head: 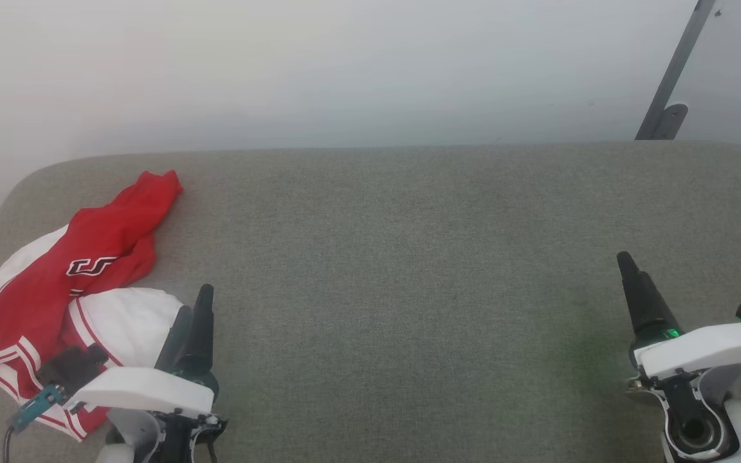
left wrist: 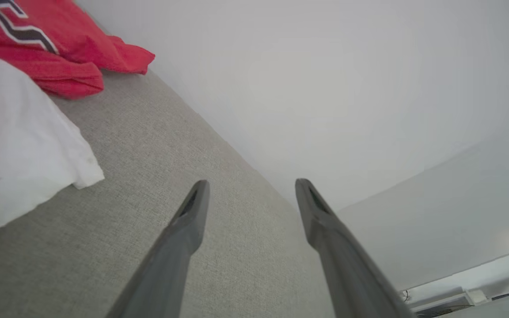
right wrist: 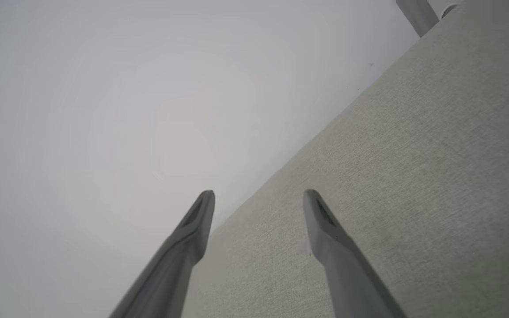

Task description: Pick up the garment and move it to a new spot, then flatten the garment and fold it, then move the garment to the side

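Firstly, one crumpled red jersey T-shirt (head: 81,270) with white sleeves lay heaped at the left edge of the grey fabric tabletop (head: 409,257), just beside the left gripper (left wrist: 252,183). It and the right gripper (right wrist: 259,193) gaped wide, both empty. Risk judged: pinching a single loose layer could drag the heap over that edge.

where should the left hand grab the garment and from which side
Probably the puffed white sleeve, the raised fold nearest the left hand. Come from the garment's right side, low across the table: the open hand sits just beside it there.
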